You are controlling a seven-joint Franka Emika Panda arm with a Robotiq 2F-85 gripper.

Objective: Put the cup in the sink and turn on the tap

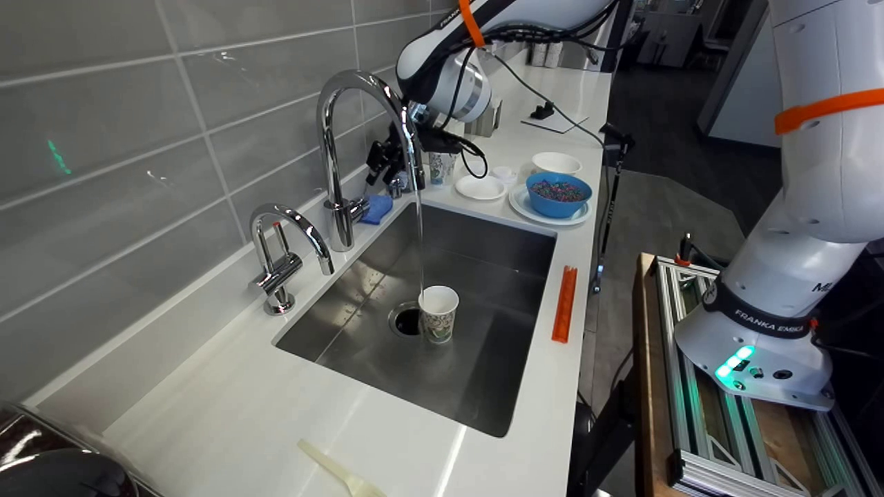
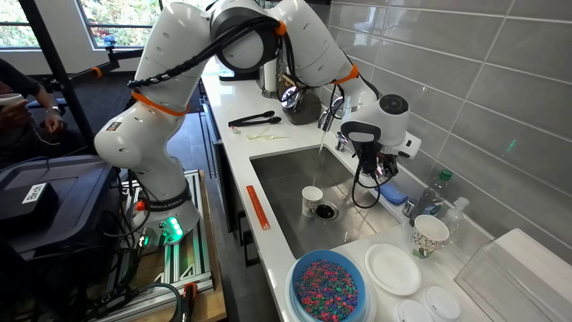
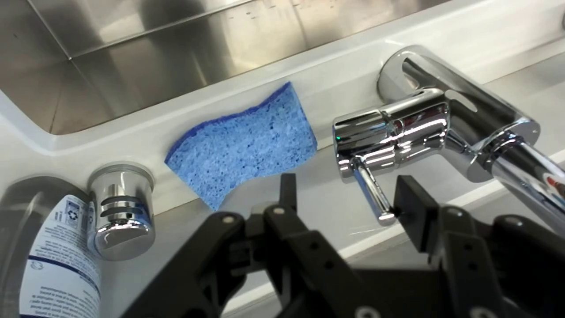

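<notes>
Water [image 1: 420, 241] pours from the tap [image 1: 331, 155]! In an exterior view the cup [image 1: 439, 317] stands upright in the sink [image 1: 497, 297], just right of the drain [image 1: 405, 320]; both jobs look done. Fingers [image 3: 417, 212] wide apart near the lever [image 3: 371, 190], gripping nothing!

“FRANKA EMIKA” on the base collar [image 1: 762, 320], “FRANKA” on the forearm [image 1: 514, 15], seemingly “Birch” on a black box [image 2: 27, 211]

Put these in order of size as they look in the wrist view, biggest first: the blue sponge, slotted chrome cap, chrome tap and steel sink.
1. Steel sink, largest though the frame crops it
2. Chrome tap, also cropped
3. Blue sponge
4. Slotted chrome cap
</notes>
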